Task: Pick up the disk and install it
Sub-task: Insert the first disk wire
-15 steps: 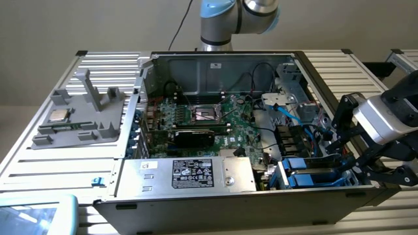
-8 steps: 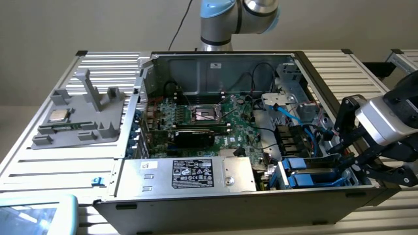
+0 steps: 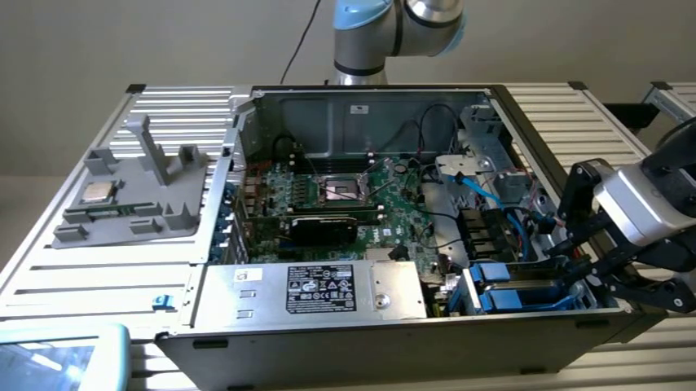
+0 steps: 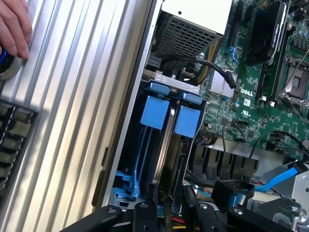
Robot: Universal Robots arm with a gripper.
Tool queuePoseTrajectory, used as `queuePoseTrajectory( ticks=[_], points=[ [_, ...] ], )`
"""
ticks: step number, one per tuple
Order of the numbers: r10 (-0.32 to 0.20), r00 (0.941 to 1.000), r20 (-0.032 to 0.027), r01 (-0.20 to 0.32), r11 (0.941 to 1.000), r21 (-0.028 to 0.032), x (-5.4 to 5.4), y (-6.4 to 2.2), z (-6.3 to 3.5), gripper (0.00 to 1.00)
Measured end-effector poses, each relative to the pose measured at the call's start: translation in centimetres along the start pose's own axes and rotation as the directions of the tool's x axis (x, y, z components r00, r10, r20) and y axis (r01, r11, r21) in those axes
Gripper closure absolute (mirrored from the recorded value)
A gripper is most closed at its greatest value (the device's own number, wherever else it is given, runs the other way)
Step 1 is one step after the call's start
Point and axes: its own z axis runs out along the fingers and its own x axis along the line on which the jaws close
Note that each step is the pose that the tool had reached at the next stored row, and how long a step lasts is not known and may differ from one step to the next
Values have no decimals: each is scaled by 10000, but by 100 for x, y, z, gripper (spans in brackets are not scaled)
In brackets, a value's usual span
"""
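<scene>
- Ribbed metal table [image 3: 65, 269] is seen in the exterior view, with an open computer case [image 3: 359, 342] laid on it and the circuit board exposed.
- On the exterior view's right, the gripper [image 3: 588, 273] is held at the case's front corner, just above the drive bay. The disk [image 3: 509, 295] is stood on edge there in its blue frame.
- Whether the gripper is spread or clamped cannot be told.
- In the wrist view, the gripper [image 4: 169, 215] is lined up with the near end of the disk [image 4: 166, 145]. The disk is set between two blue tabs, just beside the case wall.
- By this judgement, the step is done well if the disk is kept square to the bay's rails and moved straight along them, never tilted.
- The blue cable [image 4: 285, 176] and the black cable [image 4: 203, 61] are best kept out of the slot.
- A person's hand [image 4: 14, 26] is seen over the table, well apart from the bay.
</scene>
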Motion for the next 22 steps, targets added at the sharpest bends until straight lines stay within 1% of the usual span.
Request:
queuePoseTrajectory(
  ticks=[6,7,8,9,10,13,16,18,22],
  points=[
    [-4,10000,57,3,10000,14,8,2,4,67],
    [-4,10000,65,4,10000,16,8,2,4,69],
    [-4,10000,71,4,10000,17,8,2,5,76],
    [-4,10000,75,4,10000,18,9,2,4,76],
    [-5,10000,80,5,10000,20,10,3,4,82],
    [-7,10000,99,6,10000,24,11,3,4,83],
    [-6,9999,103,6,10000,26,8,8,-3,83],
    [-8,10000,98,8,10000,30,-5,21,-34,83],
    [-17,10000,79,17,10000,72,-36,58,-80,83]
  ],
)
